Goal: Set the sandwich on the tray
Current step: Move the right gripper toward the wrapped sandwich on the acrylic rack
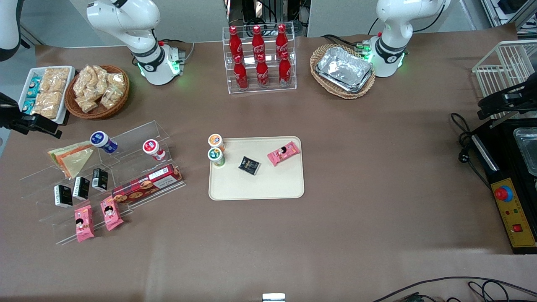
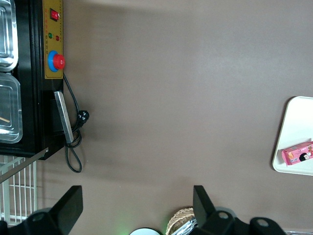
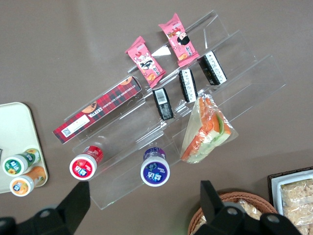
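Sandwich wedge in clear plastic wrap (image 1: 72,158) lies on my clear acrylic stepped rack (image 1: 134,138), beside the blue-capped cup (image 1: 103,141). My gripper (image 3: 142,208) hangs above it, fingers spread and holding nothing. Well apart sits the cream-beige rectangular tray (image 1: 272,184), toward the table's middle.

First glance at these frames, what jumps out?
Six red cola bottles in a clear rack, farthest from the front camera. The cream-beige rectangular tray sits mid-table holding snacks. The plastic-wrapped triangular sandwich lies on the clear acrylic stepped shelf, the open gripper above it.
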`<state>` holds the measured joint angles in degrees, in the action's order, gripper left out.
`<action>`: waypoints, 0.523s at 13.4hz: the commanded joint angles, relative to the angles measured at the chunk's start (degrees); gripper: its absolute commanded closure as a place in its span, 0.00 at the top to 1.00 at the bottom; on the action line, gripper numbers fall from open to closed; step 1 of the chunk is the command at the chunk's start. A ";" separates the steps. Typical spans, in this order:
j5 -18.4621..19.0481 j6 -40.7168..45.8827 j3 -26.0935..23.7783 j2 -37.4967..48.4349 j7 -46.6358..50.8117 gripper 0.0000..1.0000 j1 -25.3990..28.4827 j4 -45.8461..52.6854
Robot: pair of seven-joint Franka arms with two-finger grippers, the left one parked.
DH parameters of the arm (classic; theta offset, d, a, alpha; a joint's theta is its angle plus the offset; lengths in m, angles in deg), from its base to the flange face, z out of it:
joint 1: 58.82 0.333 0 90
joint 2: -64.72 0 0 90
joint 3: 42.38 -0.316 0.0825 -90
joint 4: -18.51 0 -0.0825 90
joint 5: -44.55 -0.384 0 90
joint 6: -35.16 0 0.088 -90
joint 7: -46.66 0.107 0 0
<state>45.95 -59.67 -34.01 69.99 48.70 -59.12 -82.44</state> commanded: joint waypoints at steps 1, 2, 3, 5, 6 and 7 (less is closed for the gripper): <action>-1.05 0.35 0.24 -0.35 -0.38 1.00 -0.32 1.46; -1.22 0.35 0.24 -0.43 -0.20 1.00 -0.40 1.46; -2.18 0.44 0.33 -0.44 -0.02 1.00 -0.49 1.46; -4.30 1.84 1.03 -0.61 0.68 1.00 -0.67 0.84; -3.08 1.84 1.12 -1.31 0.34 1.00 -0.67 0.84; -0.37 0.89 1.21 -1.31 0.51 1.00 -0.67 -0.03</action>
<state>43.23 -58.81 -33.13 69.67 48.97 -59.31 -82.21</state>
